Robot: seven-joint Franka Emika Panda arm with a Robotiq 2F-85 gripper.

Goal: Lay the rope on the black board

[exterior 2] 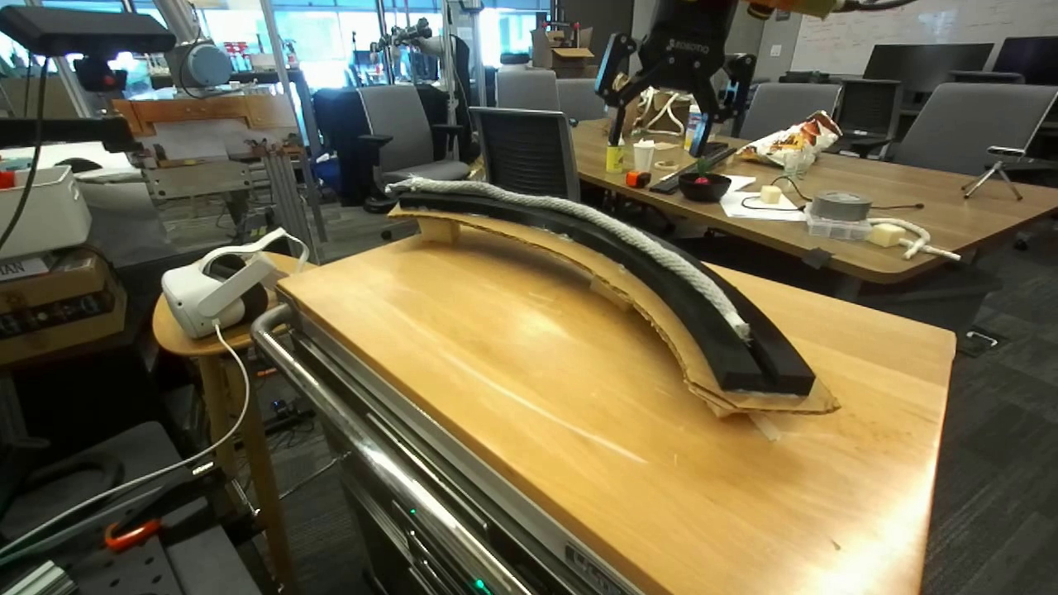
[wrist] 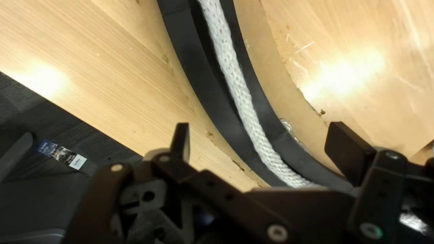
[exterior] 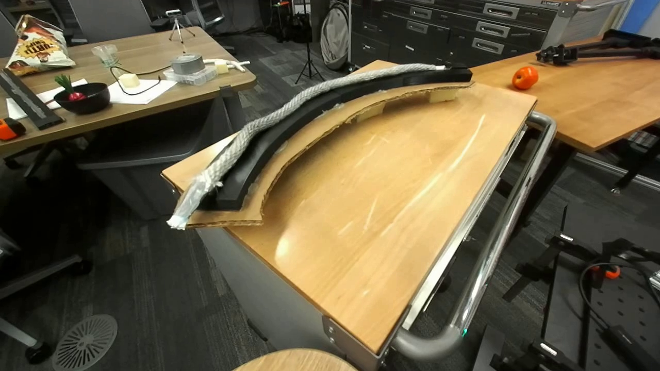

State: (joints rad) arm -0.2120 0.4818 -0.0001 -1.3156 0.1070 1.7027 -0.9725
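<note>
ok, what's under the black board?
The black board sits on a cardboard strip, with pale blocks between that and the wooden tabletop. The cardboard directly beneath the board is covered; can't tell whether more supports stand farther in.

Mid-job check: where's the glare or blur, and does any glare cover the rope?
Wrist view: glare on the wooden tabletop either side of the black board, none on the rope; end effector looks softly blurred. In an exterior view: windows blown out, bright patch at the tabletop's lower right, off the rope. In an exterior view: small highlight on the tabletop, also off it.
</note>
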